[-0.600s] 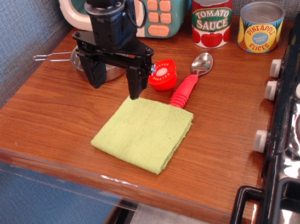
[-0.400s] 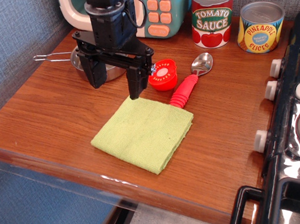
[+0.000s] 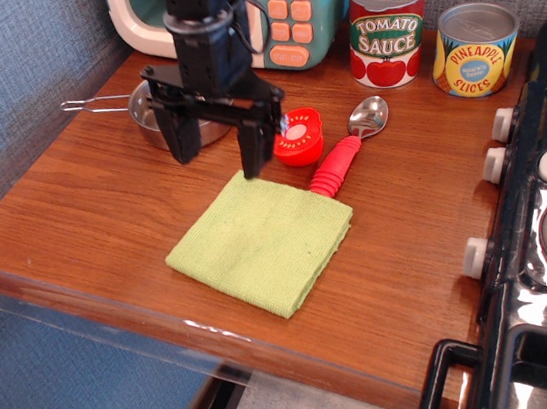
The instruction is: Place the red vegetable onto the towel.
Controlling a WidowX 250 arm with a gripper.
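Toy kitchen: wooden counter (image 3: 104, 217), stove knobs (image 3: 495, 165), toy microwave (image 3: 288, 6), tomato sauce can (image 3: 388, 28).

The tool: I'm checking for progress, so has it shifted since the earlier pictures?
Yes. The tool has edged slightly right, toward the red vegetable, judged against the towel, which lies unmoved. Its open jaws hold nothing.
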